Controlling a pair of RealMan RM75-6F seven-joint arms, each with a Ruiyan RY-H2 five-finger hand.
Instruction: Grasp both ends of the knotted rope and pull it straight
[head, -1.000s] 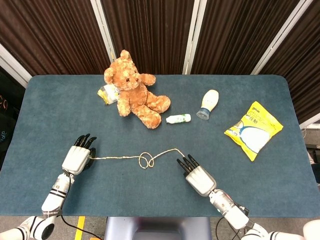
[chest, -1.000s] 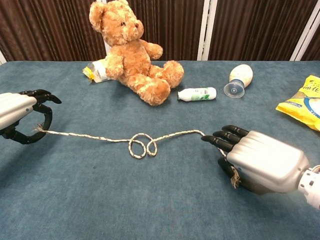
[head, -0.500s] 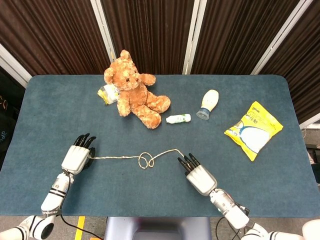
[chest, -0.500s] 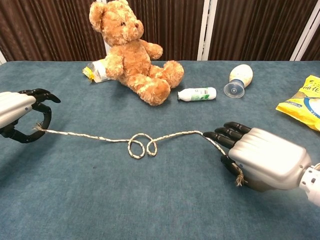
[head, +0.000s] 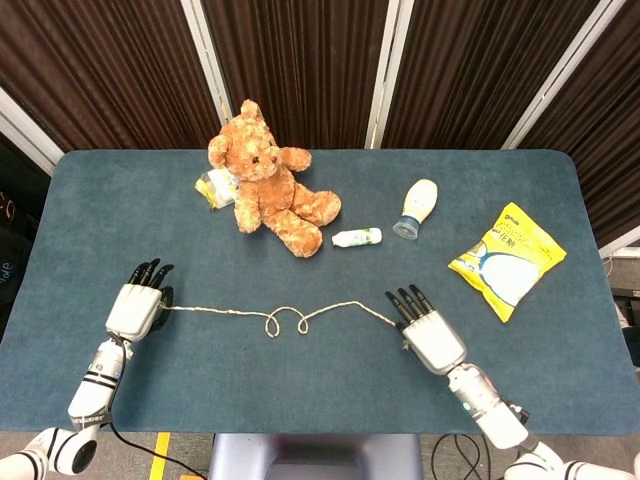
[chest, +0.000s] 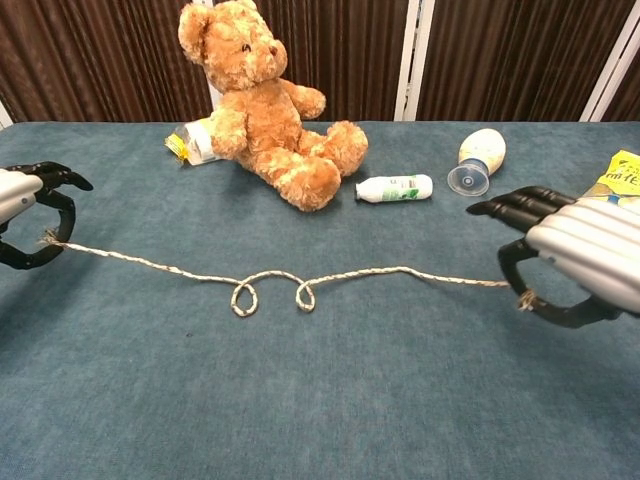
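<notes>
Rope (chest: 270, 280) lies strung across the blue bench (head: 320, 390), one end pinched in the fingers (chest: 40, 225) of the left hand (head: 134, 306) and the other in the right hand (head: 432, 340), both hands curled closed on the cord near its frayed tips. Midway between them, the knot (head: 283, 322) shows as two small loose loops side by side, resting on the bench surface; the rest of the line sags only gently.

By the look of it, the pull is under way but not finished, since the loops are not yet drawn out. To do it well, the hands would best draw apart evenly and along the line of the rope, low over the bench, so that neither end slips from its pinch and the loops slide open rather than cinch tight. A steady, slow tension seems wiser than a jerk, given how near the tips each grip sits.

Beyond the rope stand a teddy bear (head: 268, 180), a small white bottle (head: 357, 237) and a yellow packet (head: 507, 260), all well apart from the line.
</notes>
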